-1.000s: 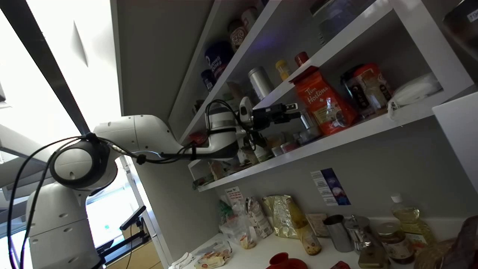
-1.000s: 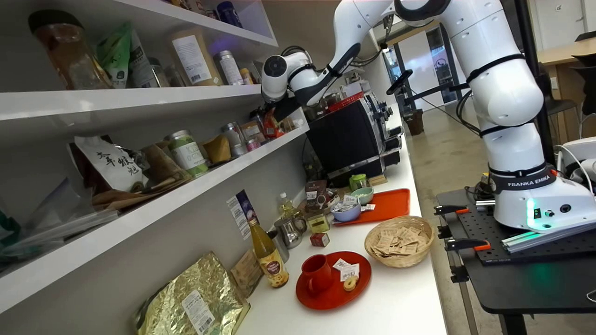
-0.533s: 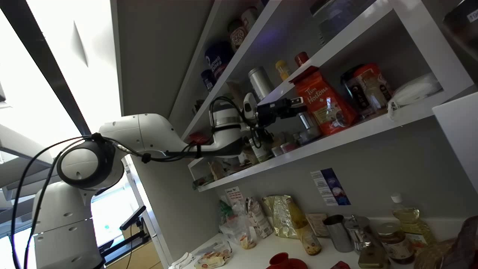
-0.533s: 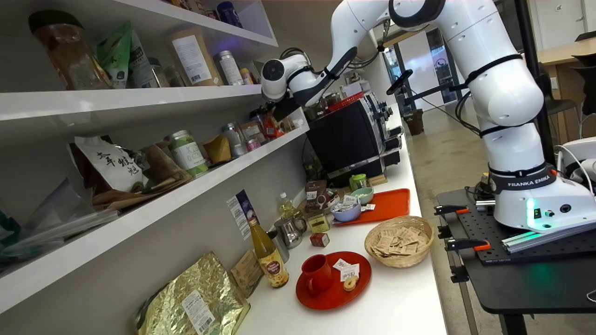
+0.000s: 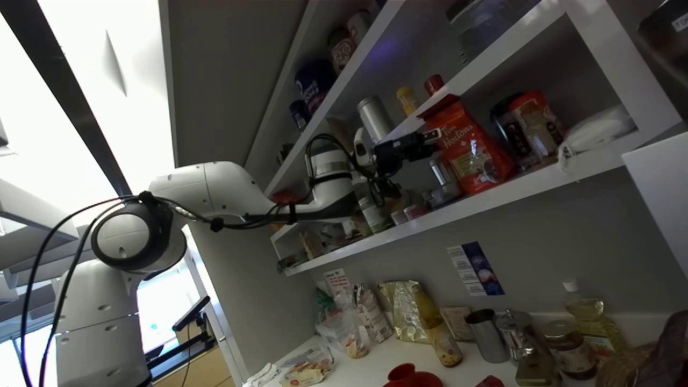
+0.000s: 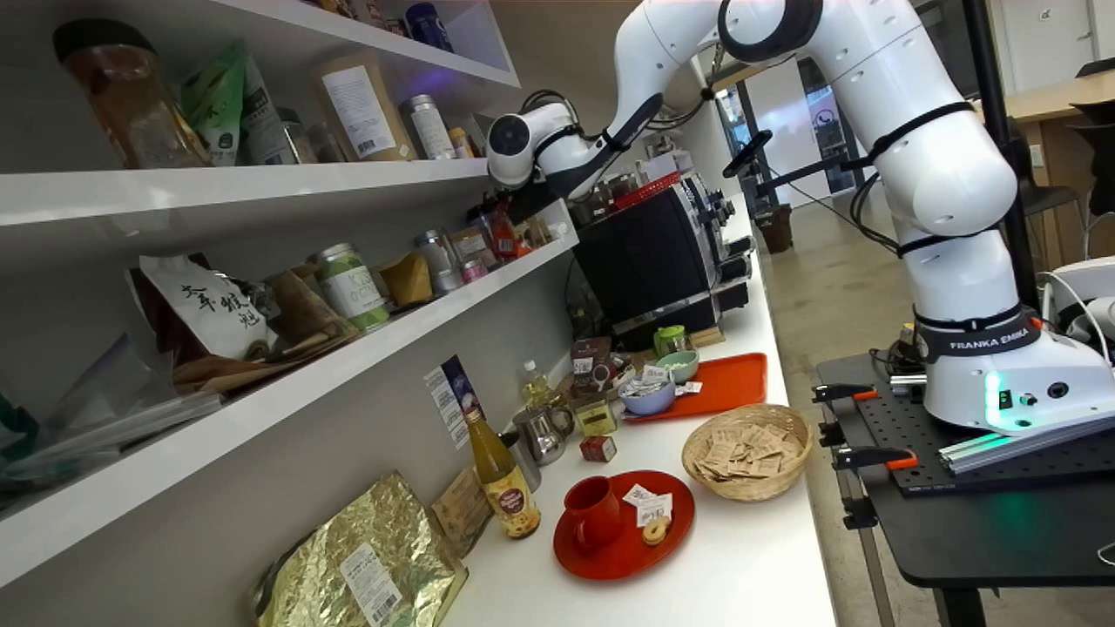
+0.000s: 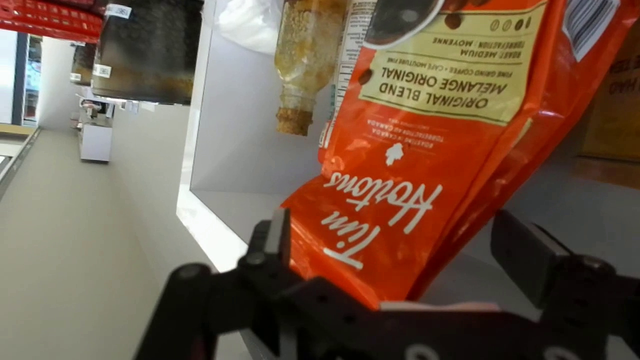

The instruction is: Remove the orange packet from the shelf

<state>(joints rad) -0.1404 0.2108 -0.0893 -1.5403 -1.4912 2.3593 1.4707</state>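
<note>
The orange packet (image 5: pixel 466 148) stands upright, leaning a little, on the white shelf (image 5: pixel 486 199). It also shows small in an exterior view (image 6: pixel 503 233), partly hidden by the arm, and upside down in the wrist view (image 7: pixel 425 135). My gripper (image 5: pixel 434 142) is beside the packet's upper part, its tips overlapping the packet's edge in that exterior view. In the wrist view the gripper (image 7: pixel 392 220) is wide open. The packet's top lies between the fingers, close to one finger, with a gap to the other. Whether that finger touches it is unclear.
A corked glass bottle (image 7: pixel 302 65) and a white bag (image 7: pixel 250 25) stand beyond the packet. A red-and-black container (image 5: pixel 529 123) is beside it. Small jars (image 5: pixel 414 211) line the shelf's front. The upper board (image 5: pixel 502 45) runs close above the packet's top.
My gripper has moved toward the packet, rightward and slightly up in an exterior view, and its fingers have tilted. The packet appears to stay in place.
</note>
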